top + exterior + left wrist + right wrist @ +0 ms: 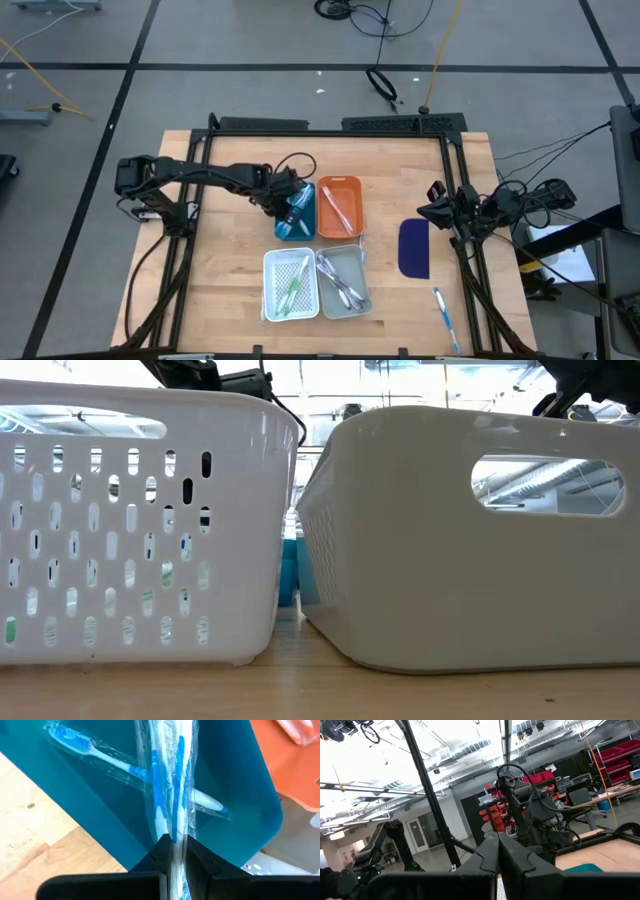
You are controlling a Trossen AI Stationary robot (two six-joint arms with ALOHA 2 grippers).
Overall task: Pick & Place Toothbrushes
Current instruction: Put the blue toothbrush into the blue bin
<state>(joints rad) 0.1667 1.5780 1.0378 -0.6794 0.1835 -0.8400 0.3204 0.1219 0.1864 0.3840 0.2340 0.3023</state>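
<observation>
Wood table (220, 290); left claw (175, 851) pinching wrapped toothbrush (167, 780), lengthwise over blue tray (100, 810).

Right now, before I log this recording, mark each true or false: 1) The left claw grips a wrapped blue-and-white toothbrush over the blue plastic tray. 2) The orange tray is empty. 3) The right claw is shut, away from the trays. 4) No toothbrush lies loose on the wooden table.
1) True: the left claw is shut on the wrapped blue-and-white toothbrush above the blue plastic tray.
2) False: the orange tray holds toothbrushes.
3) True: the right claw is shut, near the table's right edge.
4) False: a loose blue toothbrush lies below the dark blue oblong pad.
</observation>
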